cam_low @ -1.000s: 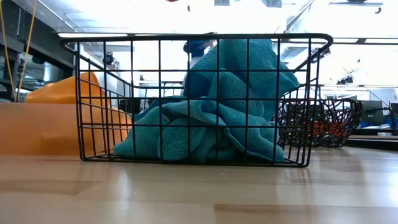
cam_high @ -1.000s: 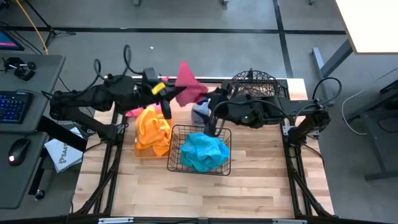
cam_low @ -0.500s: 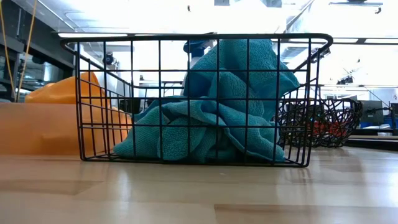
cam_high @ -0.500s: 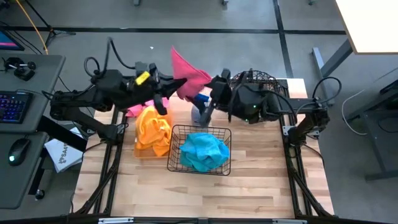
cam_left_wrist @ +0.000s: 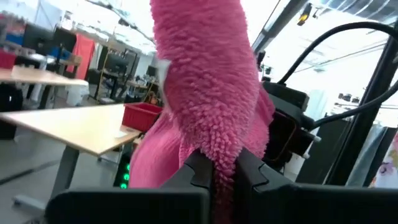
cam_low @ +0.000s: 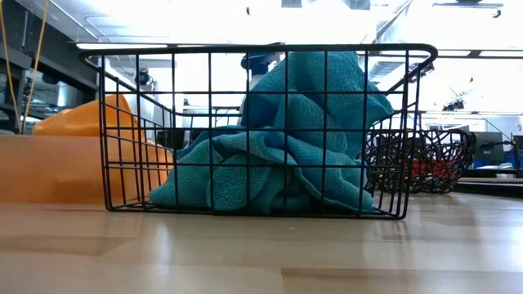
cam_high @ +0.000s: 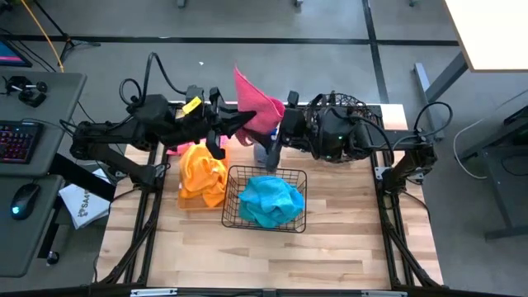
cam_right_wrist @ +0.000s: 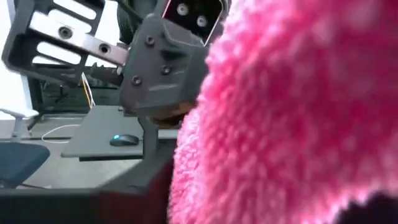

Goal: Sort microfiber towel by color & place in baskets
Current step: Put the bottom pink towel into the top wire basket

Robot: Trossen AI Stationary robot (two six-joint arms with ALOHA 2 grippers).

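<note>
in the high view the left end effector (cam_high: 233, 124) sits in the upper middle of the frame, above the far edge of the worktop (cam_high: 272, 256), with its fingers pressed together on a pink towel (cam_high: 257, 106) that stands up in a peak between the two arms. the left wrist view shows the same cloth (cam_left_wrist: 211, 93) pinched between the two dark fingers (cam_left_wrist: 200, 171) at the bottom of the frame, rising upward from them. the right end effector (cam_high: 289, 125) is just right of the pink towel in the high view, right against it; the right wrist view is mostly filled by pink pile (cam_right_wrist: 298, 118), with the left arm's wrist housing at upper left, and whether the right fingers are spread or closed cannot be told.

below the pink towel, at frame centre, the rectangular black wire basket (cam_high: 233, 216) holds a crumpled turquoise towel (cam_high: 271, 200); the low view shows that cloth (cam_low: 286, 139) heaped up to the basket's rim (cam_low: 261, 49). left of the basket an orange towel (cam_high: 202, 172) lies bunched on the orange tray (cam_low: 49, 167), and another bit of pink cloth (cam_high: 175, 148) shows just above and left of it. the round dark brown wire basket (cam_high: 338, 106) stands at the upper right of the worktop, behind the right arm. a grey spray bottle (cam_high: 265, 152) stands between the pink towel and the black basket.
</note>
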